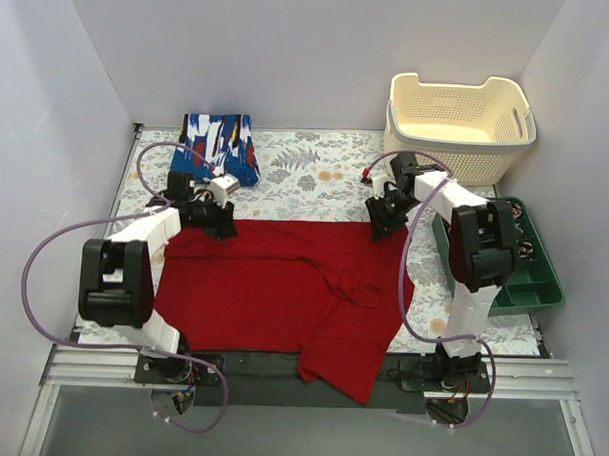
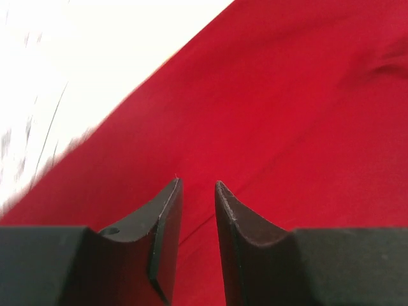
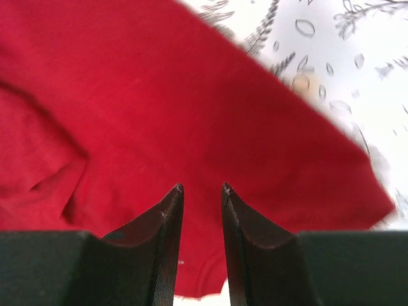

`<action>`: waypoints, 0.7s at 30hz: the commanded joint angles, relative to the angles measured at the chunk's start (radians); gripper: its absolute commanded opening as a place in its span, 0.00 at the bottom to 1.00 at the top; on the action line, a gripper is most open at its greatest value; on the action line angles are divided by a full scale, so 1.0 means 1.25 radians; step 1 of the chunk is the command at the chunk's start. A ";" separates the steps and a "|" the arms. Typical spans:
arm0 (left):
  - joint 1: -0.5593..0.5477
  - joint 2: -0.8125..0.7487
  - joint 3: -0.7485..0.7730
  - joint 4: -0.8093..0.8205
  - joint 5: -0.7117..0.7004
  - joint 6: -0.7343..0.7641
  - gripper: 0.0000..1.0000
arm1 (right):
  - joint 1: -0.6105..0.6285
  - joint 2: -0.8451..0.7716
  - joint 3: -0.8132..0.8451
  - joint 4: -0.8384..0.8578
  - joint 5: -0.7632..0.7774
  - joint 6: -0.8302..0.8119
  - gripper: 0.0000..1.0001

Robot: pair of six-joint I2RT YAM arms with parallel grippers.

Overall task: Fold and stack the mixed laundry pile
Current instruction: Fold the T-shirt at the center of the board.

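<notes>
1. As the top view is showing, the red garment [image 1: 282, 287] is lying spread across the table [image 1: 316, 173], the blue printed garment [image 1: 219, 145] folded beyond its far-left corner; the left gripper [image 1: 220, 223] and right gripper [image 1: 385, 226] are hanging over its far corners.
2. Left wrist: the left gripper [image 2: 197, 185] jaws are standing slightly apart over the red garment [image 2: 287, 95], clamping nothing.
3. Right wrist: the right gripper [image 3: 201, 187] jaws are standing likewise, near the red garment's [image 3: 127, 95] edge.

Plain white walls [image 1: 311, 48] on three sides, even bright light; bench [image 1: 316, 173] covered in pale floral-print cloth; aluminium rail [image 1: 90, 366] along near edge, grey surface [image 1: 307, 438] below
</notes>
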 commanded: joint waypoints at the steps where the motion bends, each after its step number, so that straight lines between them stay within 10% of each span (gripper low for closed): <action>1: 0.111 0.115 0.065 -0.085 -0.069 -0.018 0.24 | -0.013 0.089 0.068 0.028 0.030 0.000 0.35; 11: 0.161 0.421 0.339 -0.089 -0.157 -0.031 0.19 | -0.012 0.246 0.243 0.048 0.079 -0.010 0.36; 21: 0.073 0.313 0.423 -0.102 0.108 -0.078 0.28 | -0.002 0.110 0.249 0.042 -0.085 0.031 0.39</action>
